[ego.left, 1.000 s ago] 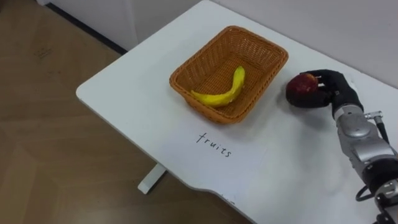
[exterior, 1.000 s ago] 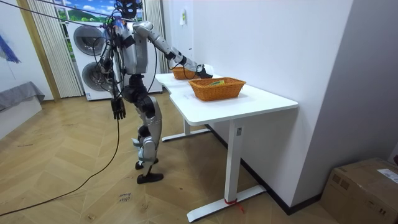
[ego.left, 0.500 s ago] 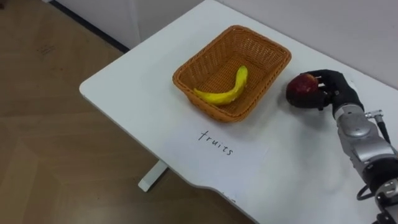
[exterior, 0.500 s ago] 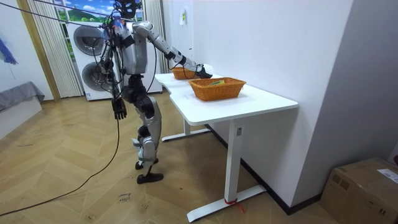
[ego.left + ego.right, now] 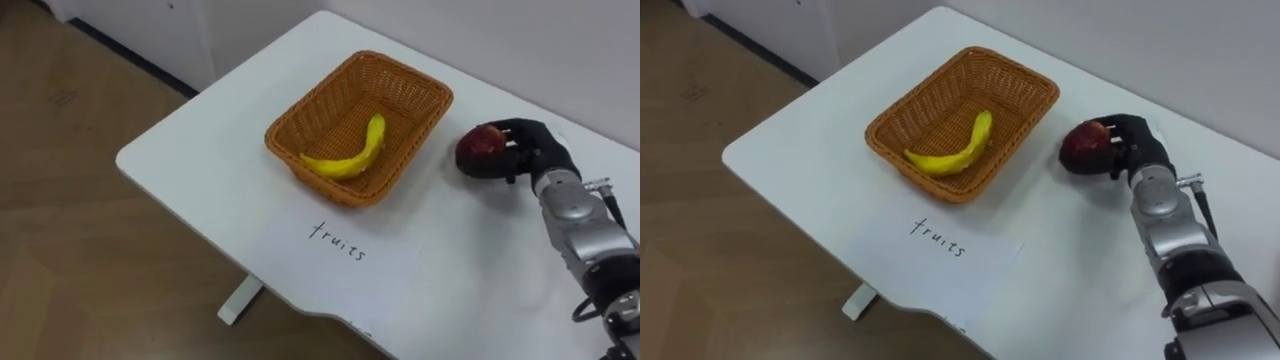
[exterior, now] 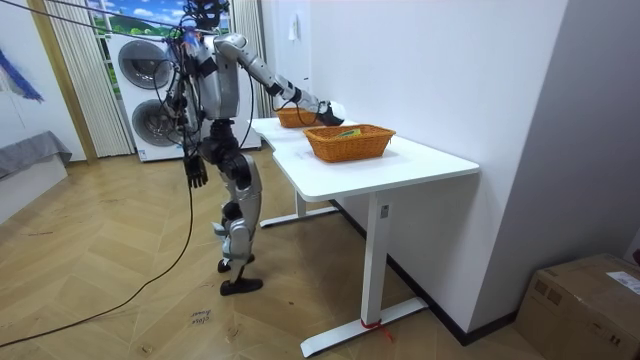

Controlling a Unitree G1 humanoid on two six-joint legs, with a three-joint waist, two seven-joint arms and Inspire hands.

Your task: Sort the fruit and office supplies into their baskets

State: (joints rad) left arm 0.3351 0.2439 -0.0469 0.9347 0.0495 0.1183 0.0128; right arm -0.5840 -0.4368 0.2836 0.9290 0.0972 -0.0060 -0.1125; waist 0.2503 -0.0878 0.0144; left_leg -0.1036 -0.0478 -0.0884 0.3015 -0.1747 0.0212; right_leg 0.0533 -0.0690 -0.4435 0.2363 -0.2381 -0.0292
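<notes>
- We see a room with a wooden floor [image 6: 120, 300], a stack of washing machines [image 6: 148, 95] at the back and two white desks along a pale wall.
- The robot stands upright on the floor at the far desk [image 5: 200, 170], with its right arm stretched out over the desktop.
- A woven orange basket [image 5: 316, 97] sits on this desk, towards the far edge, set at an angle to the robot.
- A yellow banana [image 5: 350, 163] lies curved on the bottom of that basket, with nothing else beside it in there.
- In front of the basket, on the robot's side, a sheet of paper with a handwritten label [image 5: 337, 243] lies flat on the desk.
- A red apple [image 5: 478, 152] is just to the right of the basket, close to its right end and apart from it, outside the rim.
- The right hand [image 5: 535, 150] comes in from the right side and has its dark fingers curled round the apple, clamped on it from the far side and from the near side.
- We cannot tell whether the apple rests on the desk or is just above it; a faint shadow lies under it.
- In the room view the left hand [image 6: 194, 172] hangs beside the robot's hip, well away from the desk, its fingers loose and pointing down, holding nothing.
- On the nearer desk [image 6: 420, 165] stands a second basket [image 6: 348, 143] of the same weave, with some small things in it that we cannot make out.
</notes>
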